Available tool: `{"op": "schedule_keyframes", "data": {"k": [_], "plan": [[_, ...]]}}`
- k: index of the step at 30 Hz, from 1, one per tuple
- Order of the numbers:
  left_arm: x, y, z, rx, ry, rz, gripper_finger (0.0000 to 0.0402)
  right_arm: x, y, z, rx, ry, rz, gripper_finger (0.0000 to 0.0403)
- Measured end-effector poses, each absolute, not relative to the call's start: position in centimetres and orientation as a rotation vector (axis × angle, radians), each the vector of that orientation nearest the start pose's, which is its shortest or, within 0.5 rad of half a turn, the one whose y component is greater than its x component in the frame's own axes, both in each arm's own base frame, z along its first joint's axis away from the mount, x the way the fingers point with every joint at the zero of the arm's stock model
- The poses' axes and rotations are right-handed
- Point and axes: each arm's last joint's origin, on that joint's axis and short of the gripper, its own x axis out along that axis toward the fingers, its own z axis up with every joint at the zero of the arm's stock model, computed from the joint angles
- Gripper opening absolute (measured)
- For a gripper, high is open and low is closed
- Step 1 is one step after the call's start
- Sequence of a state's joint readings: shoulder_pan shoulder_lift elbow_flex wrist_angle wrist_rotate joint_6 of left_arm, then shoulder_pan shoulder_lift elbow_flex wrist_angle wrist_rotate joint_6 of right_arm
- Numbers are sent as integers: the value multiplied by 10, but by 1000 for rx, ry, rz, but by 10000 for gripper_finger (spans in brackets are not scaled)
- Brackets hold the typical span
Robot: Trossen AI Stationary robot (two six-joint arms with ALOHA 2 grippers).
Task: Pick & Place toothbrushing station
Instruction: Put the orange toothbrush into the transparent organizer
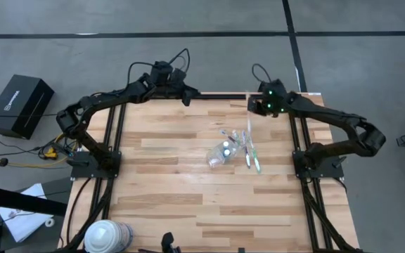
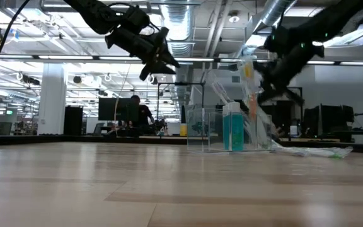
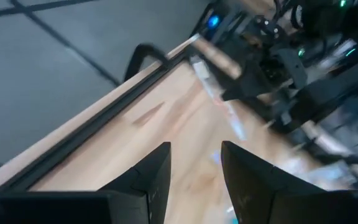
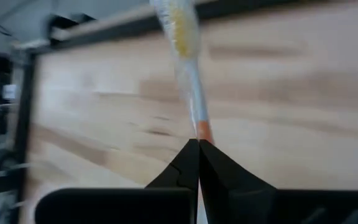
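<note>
A see-through plastic cup stands near the table's middle, with a blue tube upright inside it. Several pastel toothbrushes lie on the wood right beside the cup; they also show in the low view. My right gripper is above the table's far part, just beyond the cup, shut on a toothbrush with an orange handle and a yellowish head in clear wrap. My left gripper hovers high over the table's far edge, open and empty. My right gripper pinches the toothbrush by its orange handle part between its two fingertips. The brush stands roughly upright, crosswise to the fingers, with its wrapped head at the upper end. It is lifted clear of the table.
A big white-and-blue roll stands at the table's near left corner. A black box sits on the floor left of the table. A person sits far behind the table. Bare wood lies to the cup's left and near side.
</note>
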State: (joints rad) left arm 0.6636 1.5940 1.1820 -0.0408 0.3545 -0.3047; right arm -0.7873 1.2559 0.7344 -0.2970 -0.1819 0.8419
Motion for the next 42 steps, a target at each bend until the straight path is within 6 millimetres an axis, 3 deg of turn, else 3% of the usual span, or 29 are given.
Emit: {"op": "schedule_keyframes", "data": {"k": [8, 19, 31, 42], "plan": [[297, 214, 306, -578, 122, 199, 136, 190, -161, 275, 1010, 321, -738, 0], [304, 197, 332, -541, -34, 27, 136, 235, -132, 349, 800, 216, -479, 0], [279, 162, 386, -423, -193, 21, 136, 277, -118, 386, 714, 168, -308, 0], [274, 158, 392, -419, -214, 30, 136, 321, -104, 417, 629, 145, -160, 0]]}}
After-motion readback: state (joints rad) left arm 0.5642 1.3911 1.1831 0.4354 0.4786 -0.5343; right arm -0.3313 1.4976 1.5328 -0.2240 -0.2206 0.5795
